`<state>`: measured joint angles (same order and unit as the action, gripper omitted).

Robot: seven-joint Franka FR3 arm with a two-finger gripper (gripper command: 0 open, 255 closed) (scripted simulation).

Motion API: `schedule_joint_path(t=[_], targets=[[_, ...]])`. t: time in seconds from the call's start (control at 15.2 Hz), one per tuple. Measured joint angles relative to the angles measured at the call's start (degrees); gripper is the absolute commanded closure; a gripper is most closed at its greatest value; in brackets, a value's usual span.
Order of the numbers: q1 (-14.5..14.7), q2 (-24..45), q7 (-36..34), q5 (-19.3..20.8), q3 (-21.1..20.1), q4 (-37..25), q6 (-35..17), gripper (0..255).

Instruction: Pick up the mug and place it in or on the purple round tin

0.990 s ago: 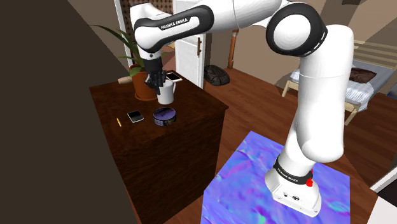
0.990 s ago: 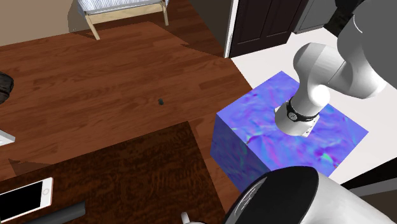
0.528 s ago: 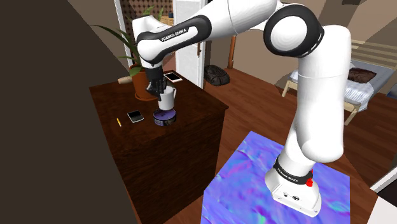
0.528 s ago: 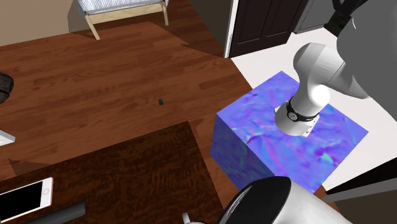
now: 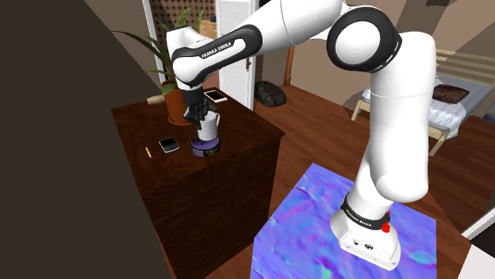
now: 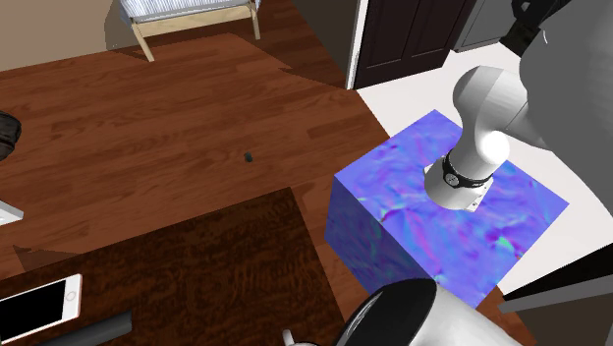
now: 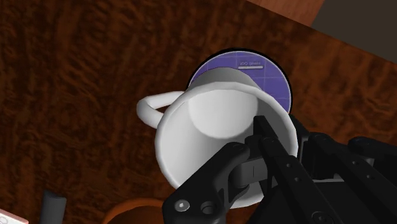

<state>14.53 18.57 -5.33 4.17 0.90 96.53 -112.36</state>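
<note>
My gripper (image 5: 195, 116) is shut on the rim of a white mug (image 5: 209, 125). It holds the mug upright directly over a purple round tin (image 5: 205, 147) on the dark wooden table (image 5: 238, 150). In the wrist view one finger is inside the mug (image 7: 210, 137) and the other outside its wall, with the gripper (image 7: 259, 147) clasping that wall. The mug's handle (image 7: 150, 108) points away from the fingers. The tin's purple lid (image 7: 264, 75) shows past the mug's far side. I cannot tell whether the mug's base touches the lid.
A small dark phone (image 5: 168, 145) and a yellow pencil (image 5: 148, 150) lie beside the tin. A potted plant (image 5: 178, 108) and a white phone (image 5: 215, 95) sit behind it. The table edge drops to wood floor toward the blue-purple stand (image 5: 341, 230).
The arm has carried the mug a short way forward and down, from beside the plant pot to directly over the purple tin. The grip is unchanged.
</note>
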Motion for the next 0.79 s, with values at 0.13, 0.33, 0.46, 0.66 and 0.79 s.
schedule_joint_path(t=[0.13, 0.33, 0.46, 0.66, 0.79], targets=[[0.0, 0.0, 0.0, 0.0, 0.0, 0.01, -0.02, 0], [0.0, -0.01, 0.0, 0.0, 0.0, 0.01, -0.02, 0], [0.0, -0.01, 0.0, 0.0, 0.0, 0.01, -0.03, 0], [0.22, -1.21, -0.06, -0.06, -0.11, -2.53, 3.65, 0], [0.24, -1.27, 0.09, -0.12, -0.13, -4.99, 6.14, 0]])
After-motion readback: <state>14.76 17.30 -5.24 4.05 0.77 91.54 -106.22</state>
